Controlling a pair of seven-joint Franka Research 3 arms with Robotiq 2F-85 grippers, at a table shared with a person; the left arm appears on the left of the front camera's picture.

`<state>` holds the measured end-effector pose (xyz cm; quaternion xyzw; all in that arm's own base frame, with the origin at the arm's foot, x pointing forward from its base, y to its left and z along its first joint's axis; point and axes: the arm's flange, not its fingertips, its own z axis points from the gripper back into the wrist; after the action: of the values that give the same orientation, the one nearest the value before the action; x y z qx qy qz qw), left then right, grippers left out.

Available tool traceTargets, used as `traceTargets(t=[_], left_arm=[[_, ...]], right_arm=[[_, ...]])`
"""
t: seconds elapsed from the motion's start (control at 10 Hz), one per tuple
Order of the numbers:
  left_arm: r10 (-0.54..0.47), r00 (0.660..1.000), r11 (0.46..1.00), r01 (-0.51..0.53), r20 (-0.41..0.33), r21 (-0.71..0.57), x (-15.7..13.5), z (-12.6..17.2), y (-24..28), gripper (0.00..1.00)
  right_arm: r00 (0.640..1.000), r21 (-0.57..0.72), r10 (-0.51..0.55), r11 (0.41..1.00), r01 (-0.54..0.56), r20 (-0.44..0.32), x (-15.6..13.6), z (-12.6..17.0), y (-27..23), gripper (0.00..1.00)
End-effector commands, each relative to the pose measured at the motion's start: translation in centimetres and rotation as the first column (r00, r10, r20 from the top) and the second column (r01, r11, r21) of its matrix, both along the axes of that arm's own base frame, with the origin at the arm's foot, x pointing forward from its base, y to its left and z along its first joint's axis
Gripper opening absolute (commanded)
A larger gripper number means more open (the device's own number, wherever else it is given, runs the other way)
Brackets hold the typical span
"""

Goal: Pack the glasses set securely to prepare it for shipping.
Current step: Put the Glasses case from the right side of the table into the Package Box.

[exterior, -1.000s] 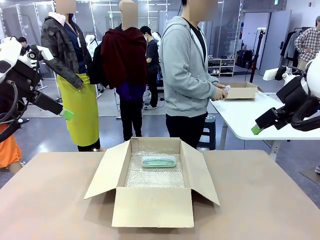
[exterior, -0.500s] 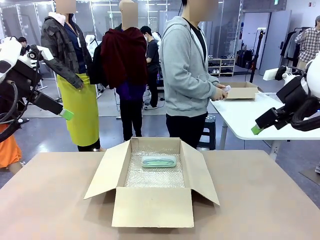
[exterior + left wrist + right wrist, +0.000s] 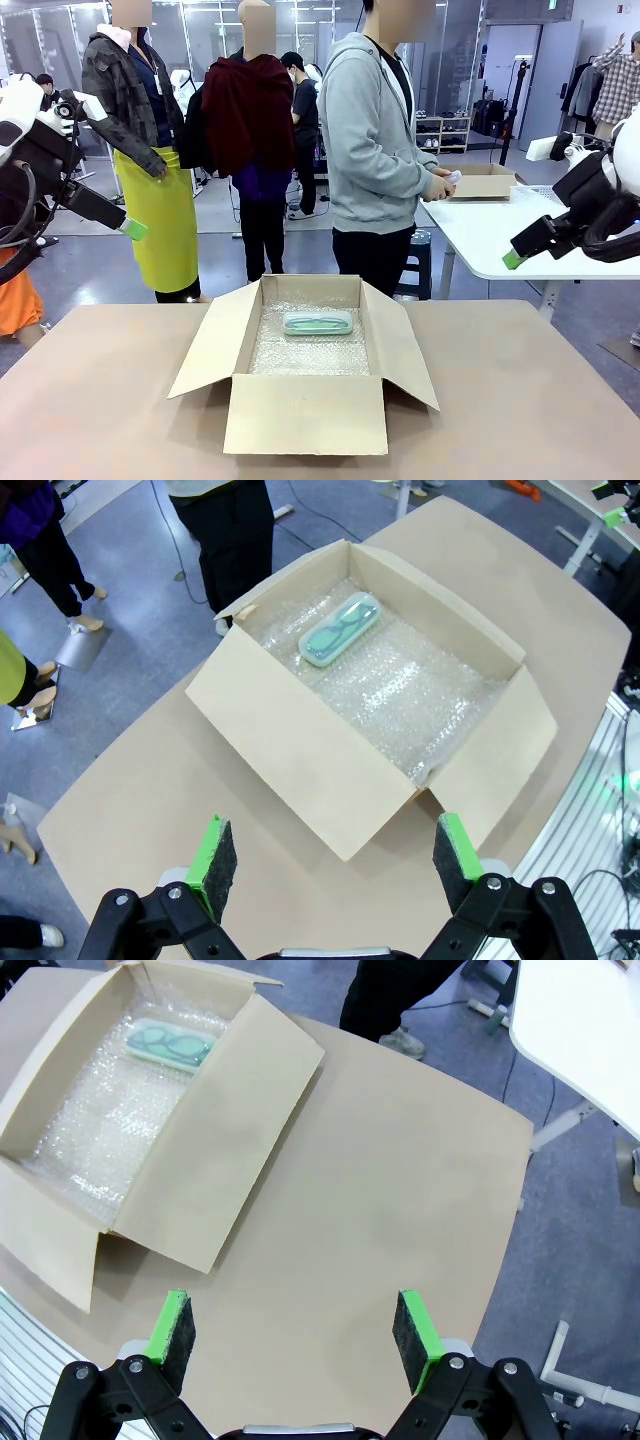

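Mint glasses case point(image 3: 340, 630) lay on bubble wrap point(image 3: 420, 695) in the box point(image 3: 300, 760), well beyond the wide-open, empty fingers of our left gripper point(image 3: 327, 852) and right gripper point(image 3: 292, 1328), so we judged any further piece should be lowered flat beside it.

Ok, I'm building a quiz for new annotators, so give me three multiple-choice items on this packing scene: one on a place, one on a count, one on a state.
1. Where is the mint green case relative to the cardboard box?
A) beside it on the table
B) inside it, near its far wall
C) underneath it

2. How many cases lie in the box?
A) one
B) two
C) three

3. The box's flaps are:
A) taped shut
B) folded open
C) cut off

Answers:
1 B, it rests on the bubble wrap by the far wall.
2 A, a single case lies there.
3 B, the flaps splay outward.
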<state>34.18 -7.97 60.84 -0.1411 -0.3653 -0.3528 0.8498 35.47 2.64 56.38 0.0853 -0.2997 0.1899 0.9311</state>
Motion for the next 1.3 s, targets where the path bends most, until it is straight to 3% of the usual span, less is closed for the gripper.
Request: traceTargets(t=[0.0,1.2], left_arm=[[-0.012,1.000,1.000,0.012,-0.001,-0.016,-0.01,0.12,0.13,1.00],[-0.012,1.000,1.000,0.012,-0.001,-0.016,-0.01,0.12,0.13,1.00]], right_arm=[[1.000,-0.006,-0.002,1.000,0.002,0.005,0.22,0.11,0.03,1.00],[1.000,-0.006,-0.002,1.000,0.002,0.005,0.22,0.11,0.03,1.00]])
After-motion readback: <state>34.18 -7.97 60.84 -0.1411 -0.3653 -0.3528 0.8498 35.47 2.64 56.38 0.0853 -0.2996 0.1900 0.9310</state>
